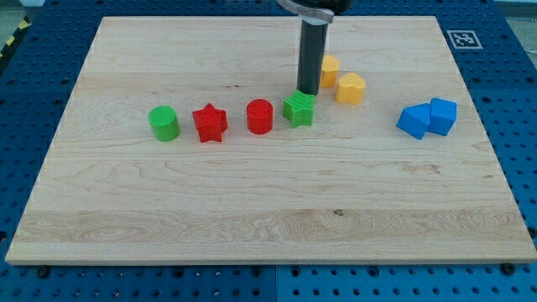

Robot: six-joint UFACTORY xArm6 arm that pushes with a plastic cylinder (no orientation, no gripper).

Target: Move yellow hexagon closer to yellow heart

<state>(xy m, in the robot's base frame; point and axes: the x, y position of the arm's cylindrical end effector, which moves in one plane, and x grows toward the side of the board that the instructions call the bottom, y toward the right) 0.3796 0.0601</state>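
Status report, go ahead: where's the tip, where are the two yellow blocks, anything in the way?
My tip just above the green star, left of the yellow hexagon. Yellow heart lower right of the hexagon, close, contact unclear. Nothing between them.

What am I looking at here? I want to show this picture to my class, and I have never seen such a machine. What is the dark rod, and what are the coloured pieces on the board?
There is one picture, from a single camera looking down at a slant on a wooden board. The dark rod is the end of a robot arm; it holds nothing and only pushes. My tip sits just above the green star, at the left of the yellow hexagon, which it partly hides. Right of that lies the yellow heart, close by. In a row toward the view's left: a red cylinder, a red star and a green cylinder. Two blue blocks touch at the right; their shapes are hard to tell.
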